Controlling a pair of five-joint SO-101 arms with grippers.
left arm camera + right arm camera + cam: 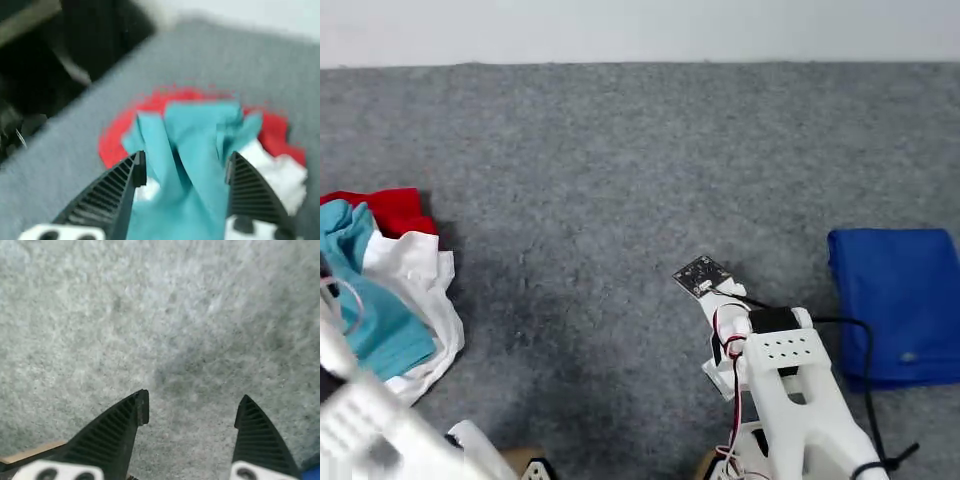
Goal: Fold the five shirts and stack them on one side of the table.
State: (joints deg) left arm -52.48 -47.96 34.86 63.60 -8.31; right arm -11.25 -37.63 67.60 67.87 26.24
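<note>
Your left gripper (pixel 186 157) hangs with its jaws spread wide over the teal shirt (pixel 200 150). That shirt lies crumpled on a red shirt (pixel 117 135) and a white shirt (pixel 280 175) at the table's left edge. Your right gripper (pixel 195 396) is likewise spread, holding nothing, over the bare grey table cover (pixel 150 315). The high view gives you 1 blue shirt (pixel 895 300), folded flat at the right, just beside the right arm (pixel 790 370).
</note>
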